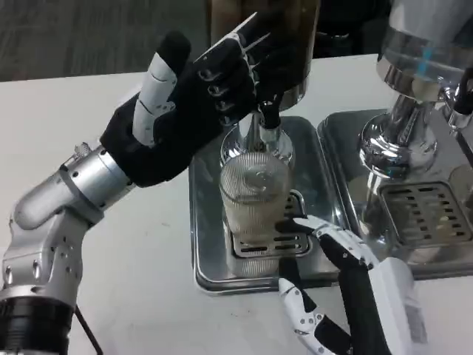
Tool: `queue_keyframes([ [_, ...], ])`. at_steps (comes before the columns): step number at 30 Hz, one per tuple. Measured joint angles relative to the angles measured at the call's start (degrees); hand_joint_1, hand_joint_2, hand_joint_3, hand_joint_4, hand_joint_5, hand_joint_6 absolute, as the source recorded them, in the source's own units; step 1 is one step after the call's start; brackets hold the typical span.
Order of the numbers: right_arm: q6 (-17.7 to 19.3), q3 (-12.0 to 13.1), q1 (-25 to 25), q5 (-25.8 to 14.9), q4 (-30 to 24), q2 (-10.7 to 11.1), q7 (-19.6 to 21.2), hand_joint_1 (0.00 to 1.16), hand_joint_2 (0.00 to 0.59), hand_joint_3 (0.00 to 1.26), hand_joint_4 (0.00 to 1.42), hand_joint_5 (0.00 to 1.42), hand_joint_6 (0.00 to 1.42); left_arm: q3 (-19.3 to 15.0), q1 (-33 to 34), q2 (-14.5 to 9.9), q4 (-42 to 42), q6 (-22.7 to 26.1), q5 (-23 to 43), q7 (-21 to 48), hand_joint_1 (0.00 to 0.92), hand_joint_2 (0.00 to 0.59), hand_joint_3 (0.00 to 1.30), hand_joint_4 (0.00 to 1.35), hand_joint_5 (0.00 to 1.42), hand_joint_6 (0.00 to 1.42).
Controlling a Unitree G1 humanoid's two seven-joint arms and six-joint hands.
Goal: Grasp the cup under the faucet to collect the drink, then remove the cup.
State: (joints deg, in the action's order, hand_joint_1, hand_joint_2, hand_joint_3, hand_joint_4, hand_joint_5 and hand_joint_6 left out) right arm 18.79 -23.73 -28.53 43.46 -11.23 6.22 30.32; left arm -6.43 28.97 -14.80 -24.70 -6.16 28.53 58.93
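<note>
A ribbed clear cup [255,200] stands upright on the drip tray [207,222] under the faucet [267,118] of the left drink dispenser [262,44]. Pale liquid fills its lower part. My right hand [340,288] reaches in from the lower right, with one fingertip touching the cup's right side and the thumb low in front of the tray; it has no full hold on the cup. My left hand [192,103] is raised at the dispenser, its fingers against the faucet lever above the cup.
A second dispenser [421,66] with a chrome base stands on its own drip tray [421,214] at the right. Bare white table [111,251] lies to the left and front of the trays.
</note>
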Motion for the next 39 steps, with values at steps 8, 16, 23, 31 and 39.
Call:
queue_keyframes([
  [8,0.0,-0.2,-0.5,0.0,0.0,-0.8,0.1,0.49,0.488,0.44,0.31,0.32,0.2,0.9,0.5,0.1,-3.1,-2.0,-2.6,0.0,0.0,0.133,0.0,0.0,0.0,0.0],
  [16,0.0,-0.2,-0.7,0.0,0.0,-0.8,-0.1,0.49,0.488,0.44,0.31,0.32,0.2,1.3,0.9,-0.1,-5.4,-3.2,-5.0,0.0,0.0,0.131,0.0,0.0,0.0,0.0],
  [23,0.0,0.1,-1.0,-0.4,-0.2,-0.8,-0.9,0.49,0.488,0.45,0.31,0.32,0.2,3.0,1.2,-0.8,-5.8,-7.0,-7.5,-0.2,0.0,0.131,0.0,0.0,0.0,0.0],
  [31,0.0,0.2,-1.7,-1.1,-0.5,-0.8,-1.6,0.49,0.488,0.45,0.31,0.32,0.2,4.7,1.2,-1.7,-6.3,-11.7,-10.6,-1.5,0.0,0.131,0.0,0.0,0.0,0.0],
  [39,0.0,0.2,-2.0,-1.2,-0.6,-0.8,-1.8,0.49,0.488,0.45,0.31,0.32,0.2,7.7,1.1,-4.0,-7.0,-19.1,-15.5,-4.2,0.0,0.131,0.0,0.0,0.0,0.0],
])
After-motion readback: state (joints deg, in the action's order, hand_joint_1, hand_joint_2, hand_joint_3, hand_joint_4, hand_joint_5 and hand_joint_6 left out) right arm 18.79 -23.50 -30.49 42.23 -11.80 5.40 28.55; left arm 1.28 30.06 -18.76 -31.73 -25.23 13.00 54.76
